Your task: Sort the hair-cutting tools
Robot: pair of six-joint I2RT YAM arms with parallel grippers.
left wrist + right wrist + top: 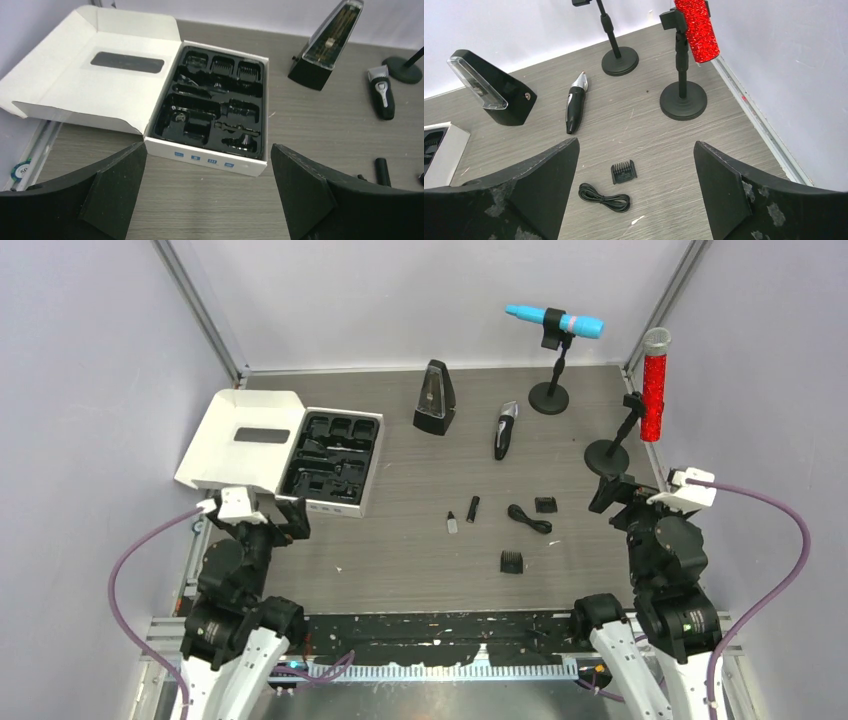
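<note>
The slim black-and-silver electric clipper [505, 430] is judged rigid, light, slippery; it is best pinched across its mid-body. Left fingers [112, 195] and right fingers [544, 185] are spread, empty.

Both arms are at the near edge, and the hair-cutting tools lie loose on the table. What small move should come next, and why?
Probably the right gripper should reach forward and down to the comb guard. Its jaws stand open and hold nothing. The guard lies free just ahead of them, beside the coiled cable, and the open box stands ready at the left.
</note>
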